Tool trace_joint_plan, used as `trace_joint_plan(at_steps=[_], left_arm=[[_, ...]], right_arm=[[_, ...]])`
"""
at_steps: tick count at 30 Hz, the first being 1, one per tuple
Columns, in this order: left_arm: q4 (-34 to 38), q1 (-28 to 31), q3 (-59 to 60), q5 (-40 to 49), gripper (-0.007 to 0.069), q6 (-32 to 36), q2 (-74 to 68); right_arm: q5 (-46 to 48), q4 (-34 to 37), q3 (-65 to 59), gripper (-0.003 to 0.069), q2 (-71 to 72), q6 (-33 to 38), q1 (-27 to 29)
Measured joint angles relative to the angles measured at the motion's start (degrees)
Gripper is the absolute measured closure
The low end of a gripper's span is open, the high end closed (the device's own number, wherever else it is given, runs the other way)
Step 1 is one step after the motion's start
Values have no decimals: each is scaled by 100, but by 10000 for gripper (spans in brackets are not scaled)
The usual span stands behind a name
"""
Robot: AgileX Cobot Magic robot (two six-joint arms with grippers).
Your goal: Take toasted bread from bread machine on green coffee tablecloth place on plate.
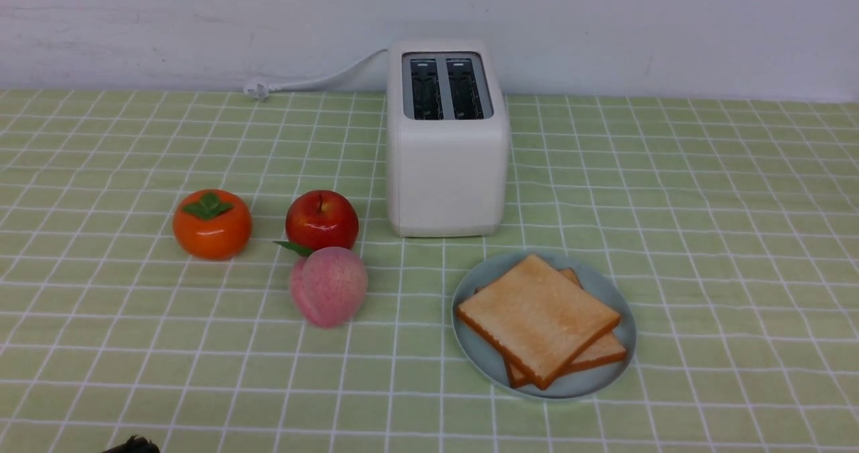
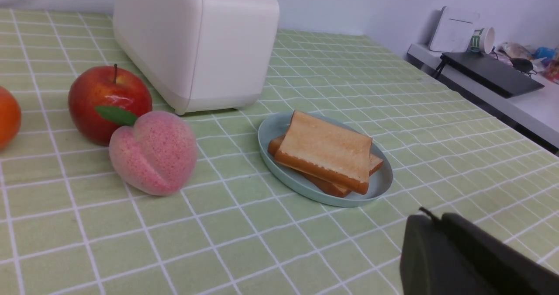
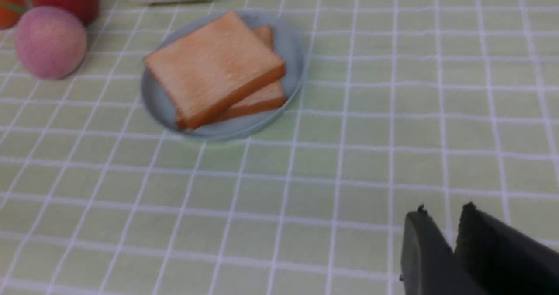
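Two toasted bread slices lie stacked on the pale blue-grey plate (image 1: 475, 356): the top slice (image 1: 537, 315) lies askew over the lower slice (image 1: 600, 352). They also show in the left wrist view (image 2: 325, 148) and the right wrist view (image 3: 212, 65). The cream-white bread machine (image 1: 446, 171) stands behind the plate, both slots dark and empty. The green tablecloth (image 1: 704, 238) covers the table. My left gripper (image 2: 432, 216) is shut and empty, high over the cloth near the plate (image 2: 380, 185). My right gripper (image 3: 443, 209) is partly open and empty, over bare cloth away from the plate (image 3: 290, 46).
An orange persimmon (image 1: 212, 223), a red apple (image 1: 321, 219) and a pink peach (image 1: 328, 285) sit left of the toaster. The white power cord and plug (image 1: 258, 89) lie at the back by the wall. A side desk with clutter (image 2: 493, 70) stands beyond the table edge.
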State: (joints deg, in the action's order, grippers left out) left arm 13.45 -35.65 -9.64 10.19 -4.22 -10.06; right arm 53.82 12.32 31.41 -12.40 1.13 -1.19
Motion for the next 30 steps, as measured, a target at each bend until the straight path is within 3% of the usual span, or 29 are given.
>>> trace_joint_plan(at_steps=[7,12,30], left_arm=[[0,0,0,0,594,0,0],[0,0,0,0,587,0,0],[19,0,0,46,574,0,7]], right_arm=[[-2147,-319,-1896,662,922,718,0],[-3078,-412,-3153,678,1290,675,0],[-3084,-479,-3226,676,1297,452,0]])
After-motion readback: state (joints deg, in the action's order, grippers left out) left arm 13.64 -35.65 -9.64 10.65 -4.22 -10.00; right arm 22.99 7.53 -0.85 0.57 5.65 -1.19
